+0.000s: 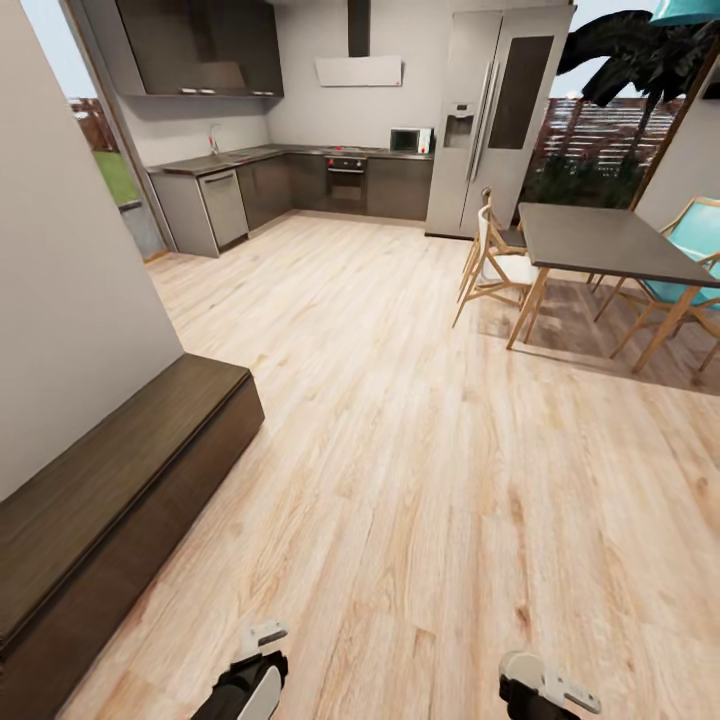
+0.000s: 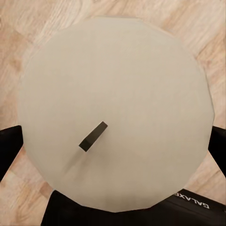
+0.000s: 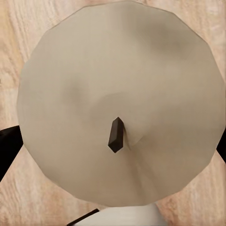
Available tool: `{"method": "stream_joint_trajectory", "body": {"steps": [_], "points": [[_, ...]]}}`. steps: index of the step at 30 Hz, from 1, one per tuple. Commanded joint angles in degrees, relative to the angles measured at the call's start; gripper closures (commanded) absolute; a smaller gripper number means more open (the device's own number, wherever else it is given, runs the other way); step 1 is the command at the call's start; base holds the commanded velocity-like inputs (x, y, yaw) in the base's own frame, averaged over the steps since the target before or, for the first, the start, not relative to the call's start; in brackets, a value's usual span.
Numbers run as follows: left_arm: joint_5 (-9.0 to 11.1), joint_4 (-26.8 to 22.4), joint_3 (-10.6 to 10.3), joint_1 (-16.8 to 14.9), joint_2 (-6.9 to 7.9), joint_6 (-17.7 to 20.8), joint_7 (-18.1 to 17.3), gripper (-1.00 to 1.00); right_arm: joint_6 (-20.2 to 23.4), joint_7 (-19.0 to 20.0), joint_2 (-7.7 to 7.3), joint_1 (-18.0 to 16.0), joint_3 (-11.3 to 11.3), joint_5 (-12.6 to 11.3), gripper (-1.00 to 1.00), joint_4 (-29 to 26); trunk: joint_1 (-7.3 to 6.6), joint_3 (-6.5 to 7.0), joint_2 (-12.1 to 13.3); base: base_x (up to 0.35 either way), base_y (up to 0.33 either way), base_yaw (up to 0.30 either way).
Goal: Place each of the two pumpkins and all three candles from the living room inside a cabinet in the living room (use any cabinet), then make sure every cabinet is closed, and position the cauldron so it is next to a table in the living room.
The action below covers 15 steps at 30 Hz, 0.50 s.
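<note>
Left gripper (image 2: pixel 113 141): dark fingers (image 2: pixel 9 148) on either side of a beige candle (image 2: pixel 113 84), closed on it; dark wick (image 2: pixel 93 136) faces the camera.

Right gripper (image 3: pixel 113 146): fingers (image 3: pixel 8 146) flank a second candle (image 3: pixel 117 70) and grip it; wick (image 3: pixel 116 134) upright.

Both arms (image 1: pixel 250 680) low at the near edge of the head view, over pale wood floor (image 1: pixel 420 480).

Cabinet (image 1: pixel 110 500): long dark brown unit along the left wall, fronts closed.

Beyond: dining table (image 1: pixel 600 245) with chairs (image 1: pixel 495 265) at right; kitchen units (image 1: pixel 300 185) and refrigerator (image 1: pixel 495 110) at the far wall.
</note>
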Motion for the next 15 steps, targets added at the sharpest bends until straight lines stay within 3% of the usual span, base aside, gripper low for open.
{"method": "stream_joint_trajectory", "body": {"steps": [1,11,15], "points": [[0.3,0.2,-0.3,0.0,-0.08,-0.3,0.5,1.00,0.2,-0.3,-0.01,0.0,0.4,-0.4,1.00,0.0,-0.22,0.14,0.4,0.000,0.000,0.000],[0.3,0.7,-0.3,0.0,-0.37,-0.9,-1.7,1.00,-0.3,-0.4,-0.08,0.0,1.7,-0.5,1.00,0.7,-2.42,1.93,4.4,0.000,0.000,0.000],[0.3,0.6,-0.3,0.0,-0.51,-0.9,-2.0,1.00,-3.0,-0.3,-0.09,0.0,1.7,-0.6,1.00,1.4,-2.86,2.29,5.2,0.000,0.000,0.000]]}}
